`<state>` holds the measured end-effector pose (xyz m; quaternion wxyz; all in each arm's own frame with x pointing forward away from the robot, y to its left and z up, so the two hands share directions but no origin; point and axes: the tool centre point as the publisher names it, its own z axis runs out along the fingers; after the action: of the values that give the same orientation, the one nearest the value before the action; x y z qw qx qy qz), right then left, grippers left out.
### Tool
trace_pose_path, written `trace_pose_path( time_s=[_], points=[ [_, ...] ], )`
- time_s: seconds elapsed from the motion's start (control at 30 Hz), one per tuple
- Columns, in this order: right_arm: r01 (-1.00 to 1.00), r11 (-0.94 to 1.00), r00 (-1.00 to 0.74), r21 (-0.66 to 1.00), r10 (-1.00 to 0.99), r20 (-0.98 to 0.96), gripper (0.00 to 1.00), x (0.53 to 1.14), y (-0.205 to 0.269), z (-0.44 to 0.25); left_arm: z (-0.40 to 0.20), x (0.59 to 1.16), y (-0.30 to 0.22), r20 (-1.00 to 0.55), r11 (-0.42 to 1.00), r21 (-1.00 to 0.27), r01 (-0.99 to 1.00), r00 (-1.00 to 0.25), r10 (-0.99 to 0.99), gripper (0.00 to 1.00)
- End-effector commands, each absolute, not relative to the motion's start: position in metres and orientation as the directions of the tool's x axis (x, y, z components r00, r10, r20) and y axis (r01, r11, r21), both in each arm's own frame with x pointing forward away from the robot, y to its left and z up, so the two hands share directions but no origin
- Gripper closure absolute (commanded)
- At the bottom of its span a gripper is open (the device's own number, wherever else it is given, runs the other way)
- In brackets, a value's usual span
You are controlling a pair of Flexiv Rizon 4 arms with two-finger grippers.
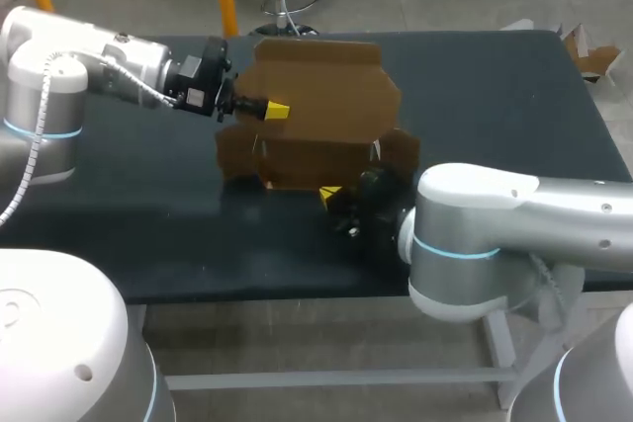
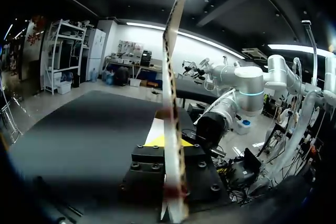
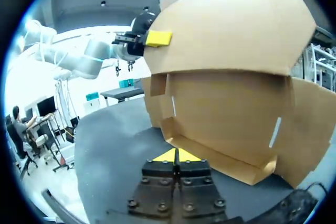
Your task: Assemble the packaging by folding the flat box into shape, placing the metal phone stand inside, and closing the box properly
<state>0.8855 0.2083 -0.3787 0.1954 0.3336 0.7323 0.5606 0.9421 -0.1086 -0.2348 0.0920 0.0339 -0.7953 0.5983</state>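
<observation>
Cardboard box (image 1: 316, 96), brown, half folded, stands mid dark surface (image 1: 495, 96) w/ back panel (image 1: 326, 71) upright, flaps splayed. Left claw (image 1: 272, 109) pinches that panel's edge; right claw (image 3: 177, 156), tips together & empty, sits by front flap (image 3: 210, 158).

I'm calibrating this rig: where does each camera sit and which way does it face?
Head view: above and behind, looking down on the dark table; both arms enter, left gripper and right gripper at the half-folded brown cardboard box.
Left wrist view: on the left wrist, looking along its fingers, pinching a box panel edge-on.
Right wrist view: on the right wrist, low, facing the box; its shut yellow tips show.
Shared: head and right wrist views both show the left gripper on the box.
</observation>
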Motion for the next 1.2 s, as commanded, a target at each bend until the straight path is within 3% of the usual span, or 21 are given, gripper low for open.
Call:
trace_pose_path(
  time_s=[0.03, 0.7, 0.83, 1.07, 1.2],
  points=[
    [0.249, 0.121, -0.722, 0.961, 0.685, 0.101, 1.0, 0.866, 0.183, -0.368, -0.238, 0.943, -0.107, 0.188, 0.284, -0.945, -0.164, -0.98, 0.059, 1.0],
    [0.228, 0.182, -0.78, 0.956, 0.622, 0.068, 1.0, 0.812, 0.093, -0.34, -0.238, 0.943, -0.107, 0.188, 0.284, -0.945, -0.164, -0.98, 0.059, 1.0],
    [0.224, 0.205, -0.786, 0.953, 0.615, 0.053, 0.92, 0.807, 0.082, -0.34, -0.238, 0.943, -0.107, 0.188, 0.284, -0.945, -0.164, -0.98, 0.059, 1.0],
    [0.19, 0.218, -0.791, 0.957, 0.612, 0.018, 0.64, 0.808, 0.062, -0.34, -0.238, 0.943, -0.107, 0.188, 0.284, -0.945, -0.164, -0.98, 0.059, 1.0],
    [0.173, 0.228, -0.791, 0.958, 0.612, -0.003, 0.56, 0.815, 0.052, -0.341, -0.238, 0.943, -0.107, 0.188, 0.284, -0.945, -0.164, -0.98, 0.059, 1.0]
  ],
)
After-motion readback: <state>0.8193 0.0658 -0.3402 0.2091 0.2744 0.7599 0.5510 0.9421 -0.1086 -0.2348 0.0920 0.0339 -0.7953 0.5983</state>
